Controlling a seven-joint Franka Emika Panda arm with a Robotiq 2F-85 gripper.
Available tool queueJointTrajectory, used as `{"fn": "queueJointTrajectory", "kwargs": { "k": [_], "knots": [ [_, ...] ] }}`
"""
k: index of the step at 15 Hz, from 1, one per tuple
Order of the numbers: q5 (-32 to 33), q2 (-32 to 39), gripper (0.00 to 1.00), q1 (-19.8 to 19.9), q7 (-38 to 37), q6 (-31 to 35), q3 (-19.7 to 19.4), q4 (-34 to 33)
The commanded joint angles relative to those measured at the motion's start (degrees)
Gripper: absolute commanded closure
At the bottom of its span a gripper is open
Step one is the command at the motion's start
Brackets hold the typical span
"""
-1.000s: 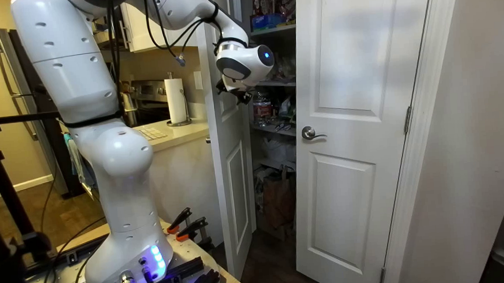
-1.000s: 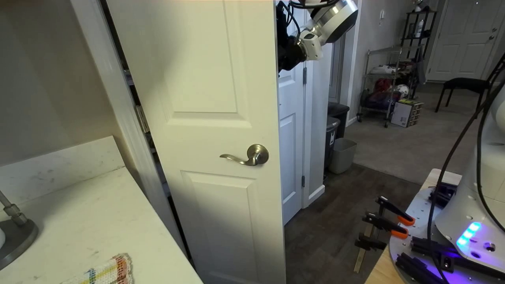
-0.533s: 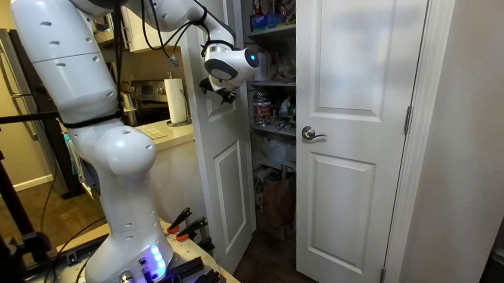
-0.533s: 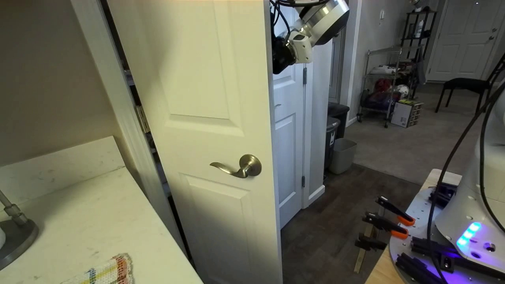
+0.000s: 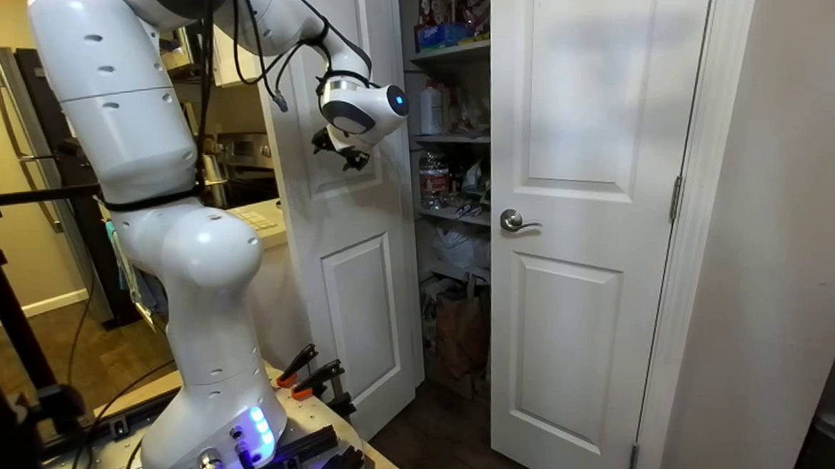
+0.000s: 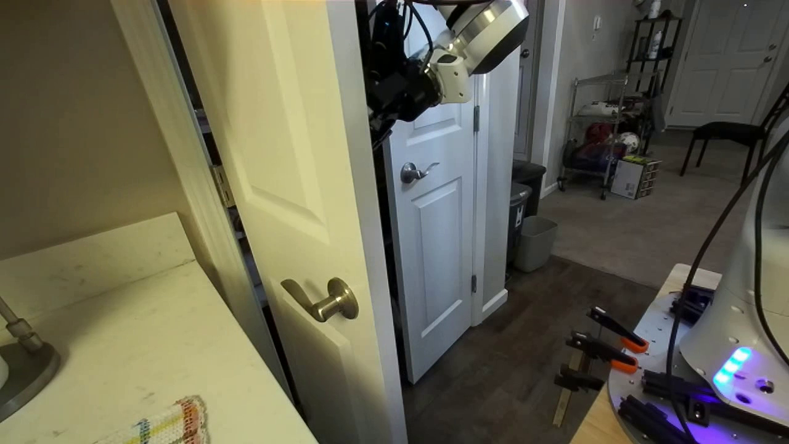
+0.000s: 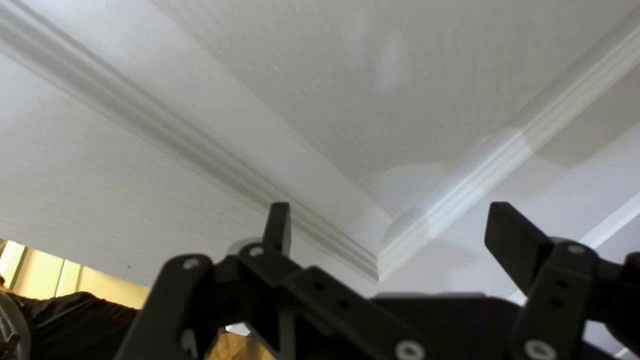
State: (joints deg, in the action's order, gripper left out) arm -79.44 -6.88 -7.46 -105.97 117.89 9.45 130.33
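Pantry door (image 5: 349, 227) is seen partly open at the counter side of the pantry, panelled inner face turned toward the gripper (image 7: 389, 225). Fingers (image 7: 278, 227) are spread wide, nothing held between them; a moulded panel corner is framed just past them in the wrist view, but contact with the face can't be confirmed. Handling, as judged: rigid, moderate weight carried by the hinge (image 6: 223, 185), so little force should be needed for a swing, least if applied far from the hinge. Painted face looks smooth; fingertips could slip on it, scuffing possible, breakage unlikely. Nothing easily pinched is offered by the flat face. Best hold: free edge (image 6: 363, 185), if its thickness can be spanned, or the lever handle (image 6: 320, 308), which looks like stiff metal, would probably be turned under load, and is mounted on the face away from the gripper. Across the opening, a second door (image 5: 588, 225) is also set ajar. Between the two, shelves (image 5: 453, 139) are loaded with a white bottle (image 5: 430, 110) and a red-labelled bottle (image 5: 434, 181); a brown paper bag (image 5: 460, 332) is kept lower down. Farther out, a pale countertop (image 6: 142, 333) is placed beside the door's outer face, and orange-tipped clamps (image 6: 595, 346) are fixed at the robot's table edge.
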Motion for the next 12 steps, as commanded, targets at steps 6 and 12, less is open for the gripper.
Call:
{"fn": "queueJointTrajectory", "kwargs": {
  "k": [6, 12],
  "knots": [
    [-0.2, 2.3, 0.00, -1.1, -0.1, -0.1, 0.4, -2.2],
    [-0.8, 2.8, 0.00, -1.2, 0.0, -0.1, 0.4, -2.5]
  ]
}}
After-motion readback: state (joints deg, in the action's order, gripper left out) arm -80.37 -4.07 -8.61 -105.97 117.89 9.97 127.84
